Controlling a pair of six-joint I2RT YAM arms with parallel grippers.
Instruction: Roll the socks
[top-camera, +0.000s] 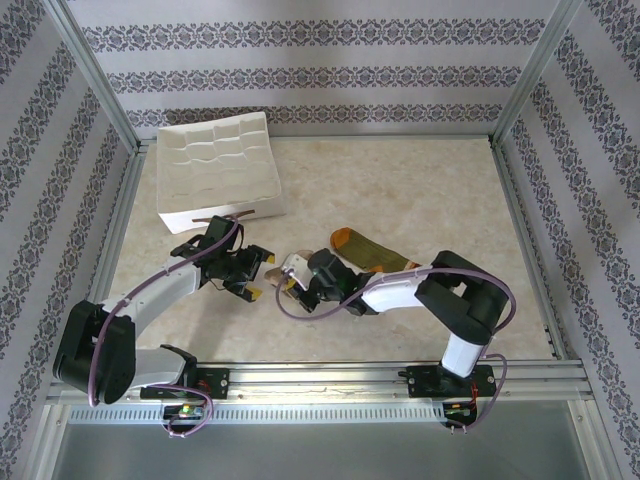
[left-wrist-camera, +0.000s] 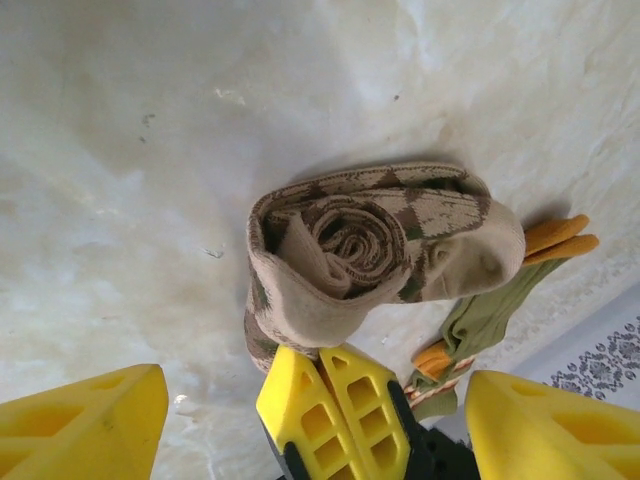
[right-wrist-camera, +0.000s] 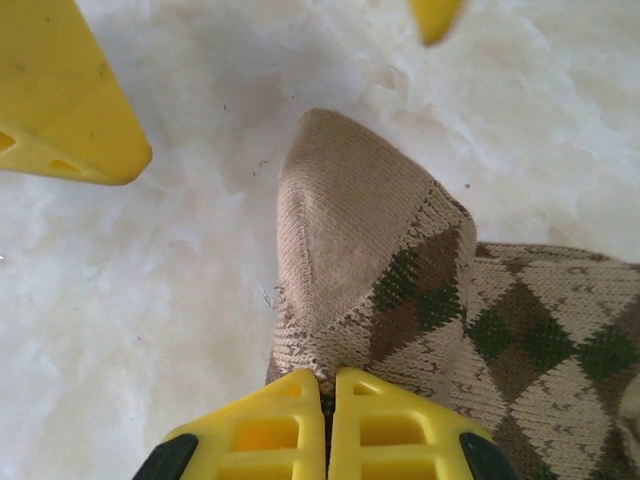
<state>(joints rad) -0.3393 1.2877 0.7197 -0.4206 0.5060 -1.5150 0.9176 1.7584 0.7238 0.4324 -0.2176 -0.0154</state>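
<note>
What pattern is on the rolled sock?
The rolled sock is tan with brown-and-green argyle diamonds; clearest from the right wrist.

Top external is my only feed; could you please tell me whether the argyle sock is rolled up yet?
Observer: Yes, the left wrist view shows the argyle sock wound into a spiral.
Operator: Thank you; is anything gripping it?
Observer: The right gripper is shut on the sock's outer edge.
Operator: And the left gripper?
Observer: The left gripper is open, close to the sock without touching it.
</note>
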